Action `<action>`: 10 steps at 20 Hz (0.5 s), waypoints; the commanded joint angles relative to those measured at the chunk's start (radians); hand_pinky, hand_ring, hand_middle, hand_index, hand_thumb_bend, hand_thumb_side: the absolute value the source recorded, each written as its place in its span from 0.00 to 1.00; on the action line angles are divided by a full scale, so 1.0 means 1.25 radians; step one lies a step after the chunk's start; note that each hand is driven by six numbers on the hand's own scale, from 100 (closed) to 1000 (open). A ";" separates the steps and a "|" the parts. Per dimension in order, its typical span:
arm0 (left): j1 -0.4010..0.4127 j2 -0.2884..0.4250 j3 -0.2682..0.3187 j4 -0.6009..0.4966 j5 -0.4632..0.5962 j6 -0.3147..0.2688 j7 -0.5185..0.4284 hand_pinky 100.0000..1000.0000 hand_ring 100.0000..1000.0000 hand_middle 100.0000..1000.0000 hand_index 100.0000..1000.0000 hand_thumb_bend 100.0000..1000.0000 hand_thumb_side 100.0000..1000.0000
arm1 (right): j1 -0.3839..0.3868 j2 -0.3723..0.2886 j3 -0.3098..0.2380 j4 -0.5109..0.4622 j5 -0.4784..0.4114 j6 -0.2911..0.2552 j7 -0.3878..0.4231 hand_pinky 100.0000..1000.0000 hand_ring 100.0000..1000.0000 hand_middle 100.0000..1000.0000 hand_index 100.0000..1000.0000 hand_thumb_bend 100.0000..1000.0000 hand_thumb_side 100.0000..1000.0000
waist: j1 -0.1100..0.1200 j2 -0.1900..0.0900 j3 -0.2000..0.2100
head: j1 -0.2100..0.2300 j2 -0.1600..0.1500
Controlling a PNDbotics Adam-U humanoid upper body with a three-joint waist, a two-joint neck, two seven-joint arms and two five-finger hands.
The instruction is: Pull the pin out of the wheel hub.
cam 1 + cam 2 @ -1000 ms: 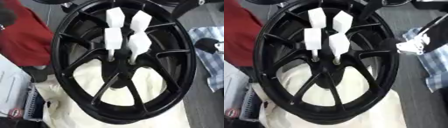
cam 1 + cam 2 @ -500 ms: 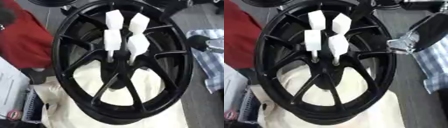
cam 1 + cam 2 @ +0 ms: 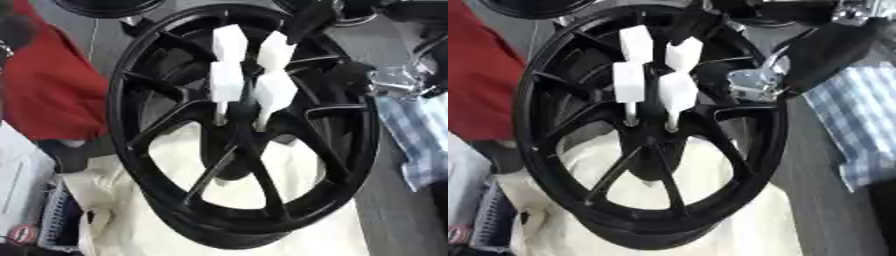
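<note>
Now right hand [image 3: 756, 84] hovering at hub's right side, fingers open, holding nothing. Four white-headed pins [image 3: 677, 92] standing out of black wheel hub [image 3: 651, 131], shafts pointing toward camera, nearest pin just left of hand. Left hand unseen.

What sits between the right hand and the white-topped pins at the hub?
In the right eye view, nothing: a black finger of the right hand overlaps the white head of the far right pin.

Right hand [image 3: 754, 82] raised — fingers blurred
</note>
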 commanded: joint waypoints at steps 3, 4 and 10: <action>-0.006 0.015 0.011 -0.009 0.001 0.000 0.008 0.80 0.69 0.59 0.76 0.00 0.64 | -0.012 -0.002 0.000 -0.008 0.025 0.021 0.015 0.86 0.89 0.79 0.87 0.10 0.54 | 0.000 -0.014 0.001 | 0.003 0.005; -0.005 0.015 0.011 -0.009 0.000 0.000 0.009 0.80 0.69 0.59 0.76 0.00 0.64 | -0.011 -0.001 0.001 -0.008 0.025 0.024 0.018 0.86 0.89 0.79 0.87 0.10 0.54 | 0.000 -0.013 0.001 | 0.003 0.005; -0.006 0.013 0.013 -0.009 0.000 0.001 0.013 0.80 0.70 0.59 0.76 0.00 0.64 | -0.004 0.010 0.002 -0.008 0.029 0.044 0.032 0.87 0.90 0.80 0.88 0.11 0.54 | -0.002 -0.010 0.004 | 0.002 0.005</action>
